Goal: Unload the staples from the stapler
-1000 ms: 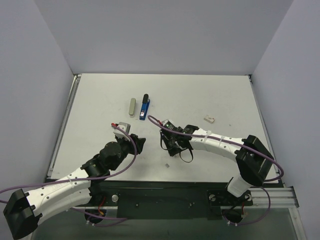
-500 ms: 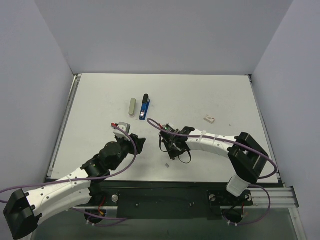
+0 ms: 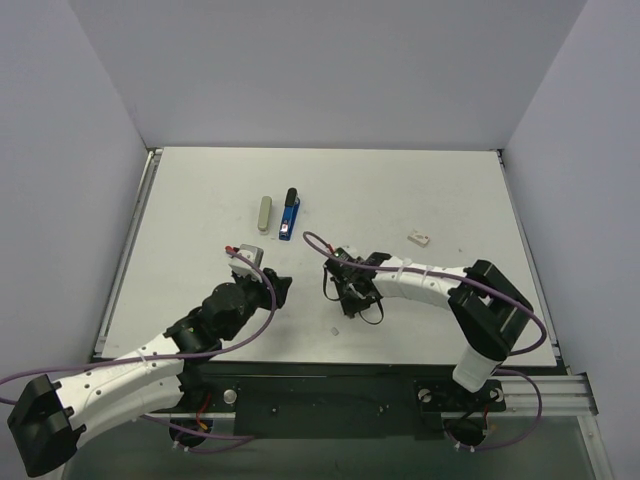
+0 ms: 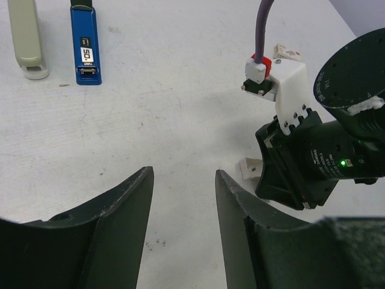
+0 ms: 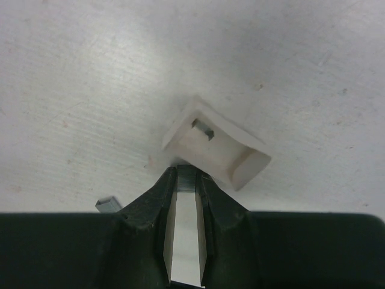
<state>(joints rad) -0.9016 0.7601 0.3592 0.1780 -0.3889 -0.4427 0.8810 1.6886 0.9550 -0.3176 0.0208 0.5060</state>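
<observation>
Right tool: the right gripper (image 5: 187, 176) has its black fingers pressed nearly together. They pinch a thin pale grey strip of staples (image 5: 186, 232) that runs up between them to the tips.
Left tool: the left gripper (image 4: 183, 174) stands spread and holds nothing, well above bare table just to the left of the right one.
Ahead of the right tips: a small white open plastic box (image 5: 213, 147) lies on the table. Whether the strip's end touches it or stops just short cannot be told.
Loose pieces: one short grey staple bit (image 5: 204, 128) lies inside the box. A second staple bit (image 5: 108, 205) lies on the table just left of the right fingers.
Stapler: the blue stapler (image 3: 290, 213) with a black far end lies flat well beyond both tools, touched by neither. A beige oblong plastic piece (image 3: 264, 213) lies just beside it.
Done, as judged: staples appear to be out of the stapler, one strip in hand and bits on the table.
Left, as judged: putting the held strip into the box.
Unclear: whether the blue body holds more staples; it is too small to tell.
</observation>
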